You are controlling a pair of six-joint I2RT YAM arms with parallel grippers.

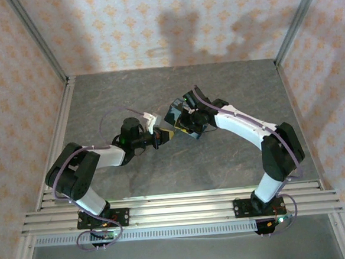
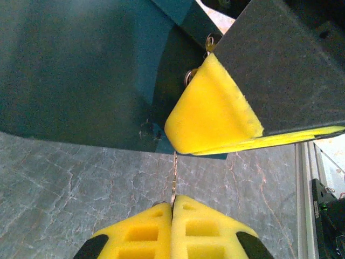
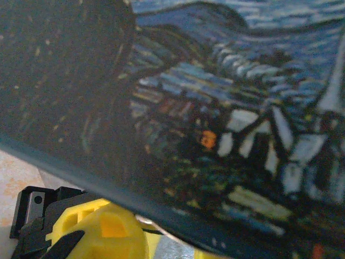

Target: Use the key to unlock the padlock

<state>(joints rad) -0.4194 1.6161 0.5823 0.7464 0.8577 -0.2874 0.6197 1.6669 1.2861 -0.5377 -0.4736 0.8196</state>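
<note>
My left gripper (image 2: 172,208) is shut on the key (image 2: 174,178), a thin metal blade seen edge-on. The blade sticks up from between the yellow pads. Its tip reaches a teal sliver that I take for the padlock (image 2: 218,156), mostly hidden under the right gripper's yellow finger (image 2: 210,108). My right gripper (image 1: 184,128) is shut there, its fingers (image 3: 102,232) just below the Starry Night tin (image 3: 215,108). The tin (image 1: 174,113) hangs above the table between both arms. The left gripper (image 1: 160,137) meets it from the left.
The tin's dark teal side (image 2: 81,65) looms close above the key. Small metal rings (image 2: 188,76) sit at its edge. The grey marbled table (image 1: 222,161) lies below. Aluminium rails (image 1: 177,203) run along the near edge, and patterned walls enclose the sides.
</note>
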